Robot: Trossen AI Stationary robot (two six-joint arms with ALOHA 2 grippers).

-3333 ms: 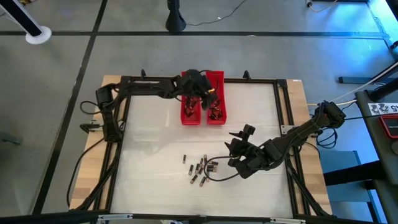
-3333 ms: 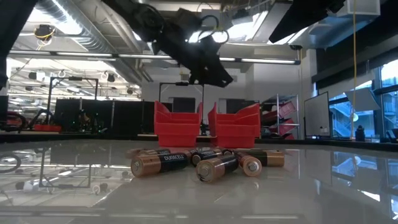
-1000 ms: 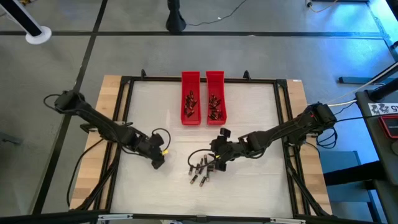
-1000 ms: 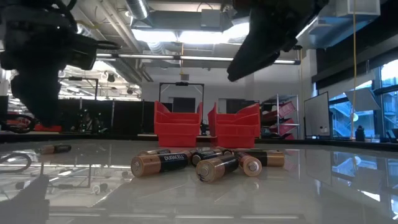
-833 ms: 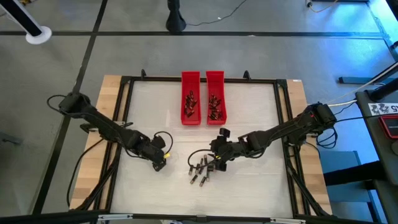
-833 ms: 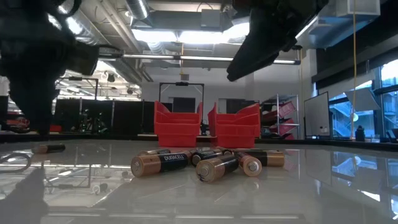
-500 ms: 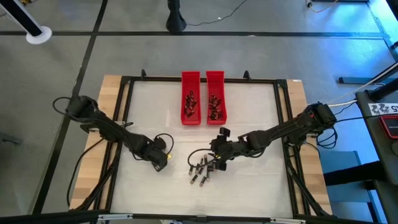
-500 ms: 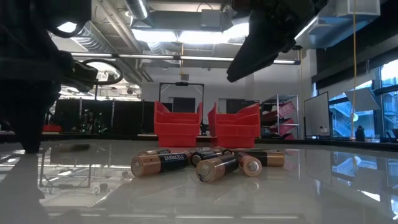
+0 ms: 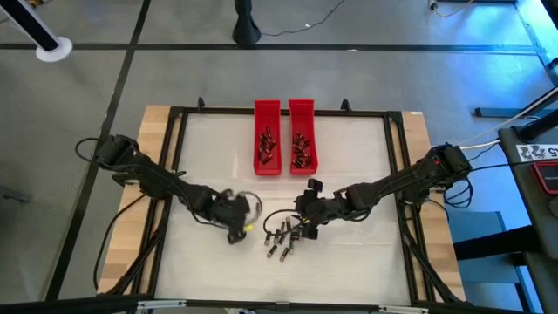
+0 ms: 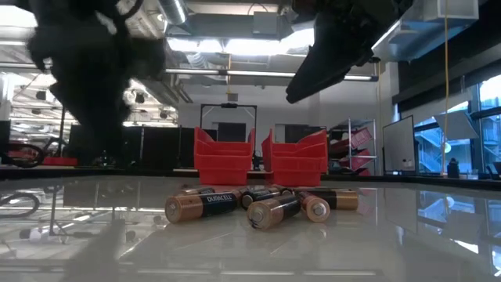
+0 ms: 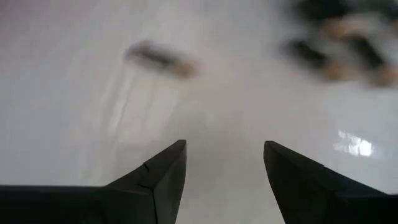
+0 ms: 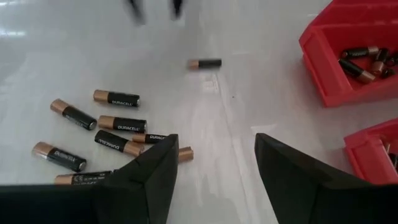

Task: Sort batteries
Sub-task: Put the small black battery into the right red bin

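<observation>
Several loose batteries [image 9: 281, 237] lie in a small pile on the white table, seen close up in the low view [image 10: 235, 205] and in the right wrist view [image 12: 115, 124]. One battery [image 12: 205, 63] lies alone, a little apart from the pile toward the trays. More batteries lie inside the two red trays [image 9: 268, 138] [image 9: 302, 138]. My left gripper [image 9: 237, 228] is open and empty just left of the pile, its fingers apart [image 11: 224, 146] with the lone battery [image 11: 158, 58] ahead. My right gripper [image 9: 301, 223] hovers open over the pile's right side [image 12: 216, 140].
The two red trays stand side by side near the far edge [image 10: 224, 160] [image 10: 297, 160]. A black frame [image 9: 174, 113] borders the table. Dark cable loops hang off both wrists near the pile. Bare white surface lies toward the near edge and on both sides.
My left gripper has moved from the trays toward the near edge, down beside the loose batteries, and shows blurred with motion. The batteries have kept their places.
</observation>
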